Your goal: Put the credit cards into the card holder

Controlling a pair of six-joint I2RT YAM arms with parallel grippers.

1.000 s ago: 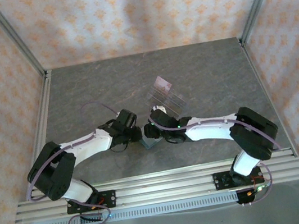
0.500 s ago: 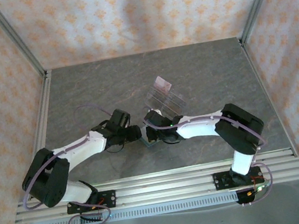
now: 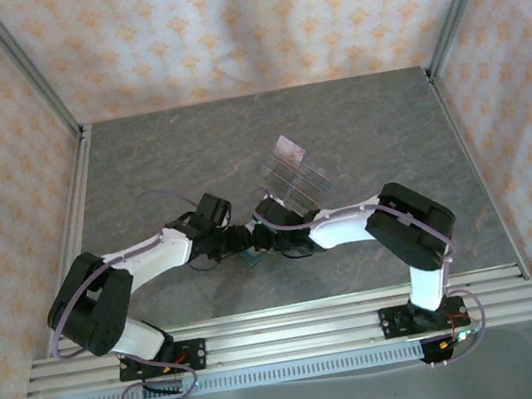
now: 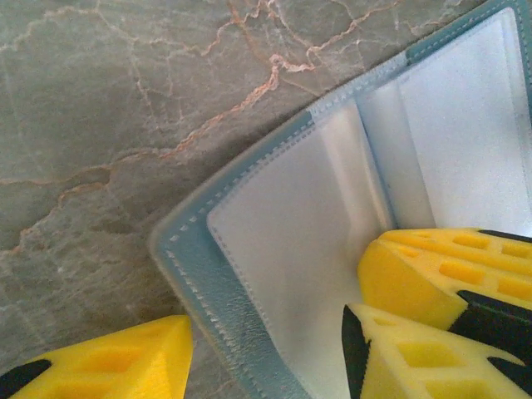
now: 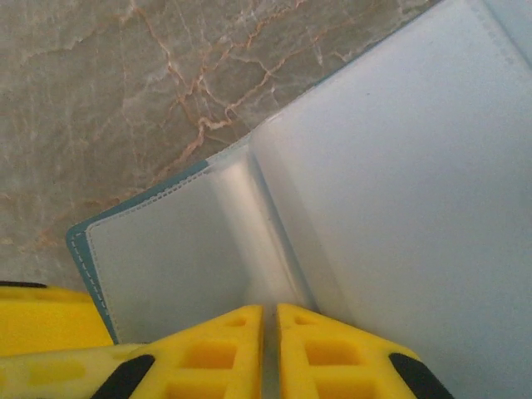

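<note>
Right wrist view: the right gripper was pinched shut on the open holder. The left gripper straddled its edge, half open and empty. Opening step, apparently; next, the left should grip and spread it.

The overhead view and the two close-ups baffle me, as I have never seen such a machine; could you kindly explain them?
Two robot arms stand at a marbled table, seen from above. The close-ups come from cameras on each wrist; the yellow blocks are fingers. Between the arms lies an open teal card holder. The right gripper is shut on its clear inner leaf; the left gripper is open astride its edge. Behind stands a clear rack with a pinkish card.
</note>
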